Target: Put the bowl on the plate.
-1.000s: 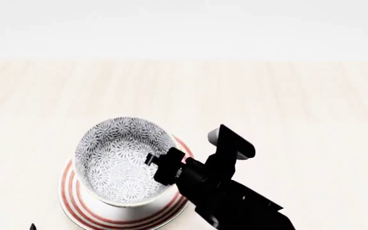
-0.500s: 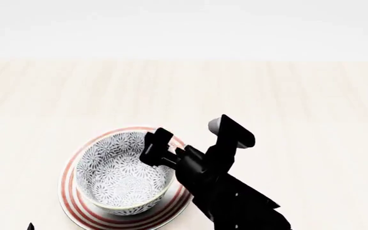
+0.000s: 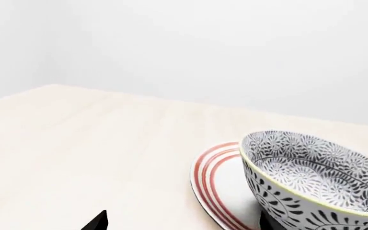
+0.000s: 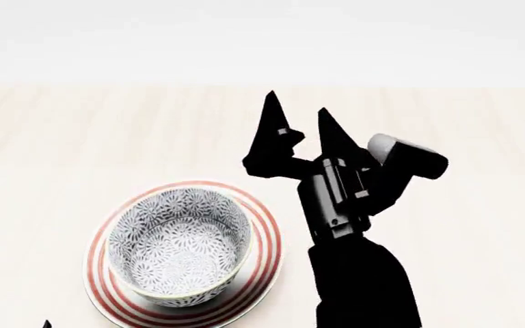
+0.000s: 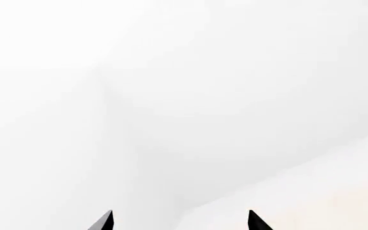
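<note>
Pale wooden table: bowl on plate, right gripper spread empty above

The right gripper is raised with its two pointed fingers spread apart and nothing between them, tips pointing away from the robot. Its black wrist and forearm run back beneath it. Of the left gripper, only a finger tip shows.

Pale wood table, white walls
</note>
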